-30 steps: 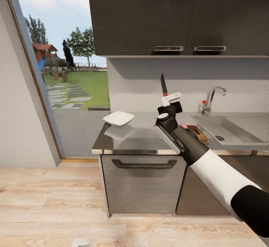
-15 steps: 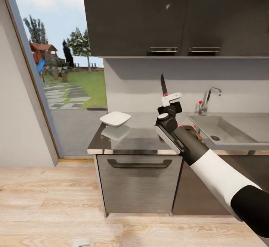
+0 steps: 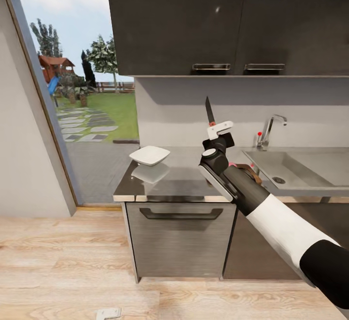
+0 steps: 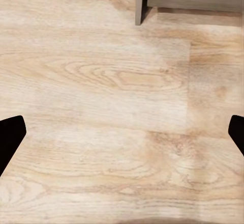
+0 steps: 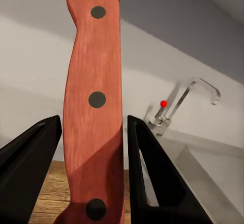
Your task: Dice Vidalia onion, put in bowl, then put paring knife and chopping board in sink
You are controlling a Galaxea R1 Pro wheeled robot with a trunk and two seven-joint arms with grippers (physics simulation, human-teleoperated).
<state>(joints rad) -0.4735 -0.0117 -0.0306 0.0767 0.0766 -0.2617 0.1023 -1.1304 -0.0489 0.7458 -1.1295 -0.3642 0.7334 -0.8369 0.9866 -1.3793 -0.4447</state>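
Observation:
My right gripper (image 3: 216, 127) is raised over the countertop (image 3: 184, 177), shut on the paring knife (image 3: 209, 110). The knife's dark blade points straight up. In the right wrist view its red handle (image 5: 96, 107) stands between the black fingers (image 5: 30, 168). Behind my forearm lies the brown chopping board (image 3: 248, 169), mostly hidden. A small pinkish sliver (image 3: 232, 165), probably the Vidalia onion, shows at its edge. The white bowl (image 3: 150, 155) sits at the countertop's left end. The sink (image 3: 291, 167) is to the right. My left gripper (image 4: 124, 127) hangs open over the wooden floor.
A chrome tap (image 3: 269, 130) with a red knob stands behind the sink. Dark wall cabinets (image 3: 223, 19) hang over the counter. Below the counter is a drawer front with a dark handle (image 3: 180, 212). A glass door (image 3: 72, 92) to the garden is on the left.
The whole view has shifted, so the counter and sink sit further left in the picture. The right arm has nudged slightly left, with the knife still held upright.

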